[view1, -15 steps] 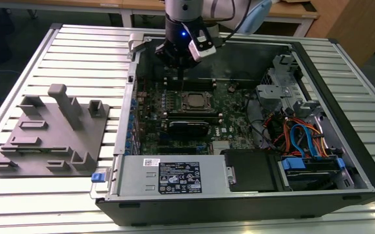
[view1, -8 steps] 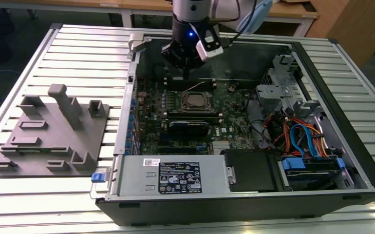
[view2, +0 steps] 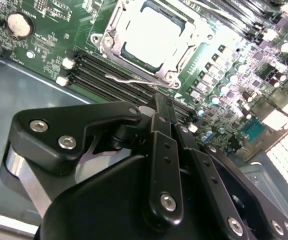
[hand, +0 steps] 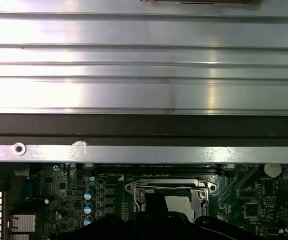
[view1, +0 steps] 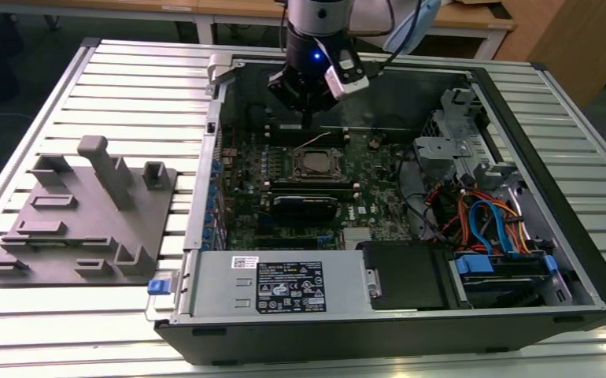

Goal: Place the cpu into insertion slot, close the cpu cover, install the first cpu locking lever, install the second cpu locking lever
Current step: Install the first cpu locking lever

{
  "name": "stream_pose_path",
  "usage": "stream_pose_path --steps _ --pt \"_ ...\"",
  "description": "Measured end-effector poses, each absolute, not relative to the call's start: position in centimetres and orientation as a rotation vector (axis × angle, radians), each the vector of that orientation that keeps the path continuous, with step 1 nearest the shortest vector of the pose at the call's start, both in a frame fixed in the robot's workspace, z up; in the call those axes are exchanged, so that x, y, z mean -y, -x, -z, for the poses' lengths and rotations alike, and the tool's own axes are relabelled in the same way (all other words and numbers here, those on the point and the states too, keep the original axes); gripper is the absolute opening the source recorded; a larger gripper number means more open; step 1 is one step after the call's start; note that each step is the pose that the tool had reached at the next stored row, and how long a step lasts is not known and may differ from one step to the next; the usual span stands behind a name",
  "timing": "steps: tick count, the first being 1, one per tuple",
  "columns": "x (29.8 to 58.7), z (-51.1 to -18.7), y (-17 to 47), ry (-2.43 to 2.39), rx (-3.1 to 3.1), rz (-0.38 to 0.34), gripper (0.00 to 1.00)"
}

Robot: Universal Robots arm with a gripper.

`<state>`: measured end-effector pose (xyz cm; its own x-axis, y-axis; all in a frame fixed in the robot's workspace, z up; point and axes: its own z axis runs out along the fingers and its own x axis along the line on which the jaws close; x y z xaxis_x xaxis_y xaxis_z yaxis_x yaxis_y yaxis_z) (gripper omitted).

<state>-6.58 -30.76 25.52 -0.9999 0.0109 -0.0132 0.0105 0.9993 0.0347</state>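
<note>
In the exterior view my gripper (view1: 306, 124) hangs over the back of the open computer case, just behind the insertion slot (view1: 319, 164). In the second wrist view the cpu (view2: 154, 37) lies in the slot, its silver top bright, with the cpu cover (view2: 115, 46) lying flat around it. A thin wire locking lever (view2: 129, 79) runs along the socket's edge nearest the gripper (view2: 165, 102). The black fingers (view2: 159, 125) are shut together with nothing between them. In the first wrist view a lever bar (hand: 166, 188) crosses the socket (hand: 176, 201) above the gripper's dark outline (hand: 169, 222).
Long black memory slots (view2: 109, 75) lie between the gripper and the socket. A black block (view1: 305, 206), power supply (view1: 282, 283) and coloured cables (view1: 482, 220) fill the case. A grey fixture tray (view1: 83, 213) sits at the exterior view's left. The case wall (hand: 144, 130) is close behind.
</note>
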Motion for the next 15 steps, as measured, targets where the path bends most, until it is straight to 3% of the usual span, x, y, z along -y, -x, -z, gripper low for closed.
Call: stream_pose_path --steps 15 --pt "30.73 -25.09 5.93 -0.069 -3.127 -0.052 0.10"
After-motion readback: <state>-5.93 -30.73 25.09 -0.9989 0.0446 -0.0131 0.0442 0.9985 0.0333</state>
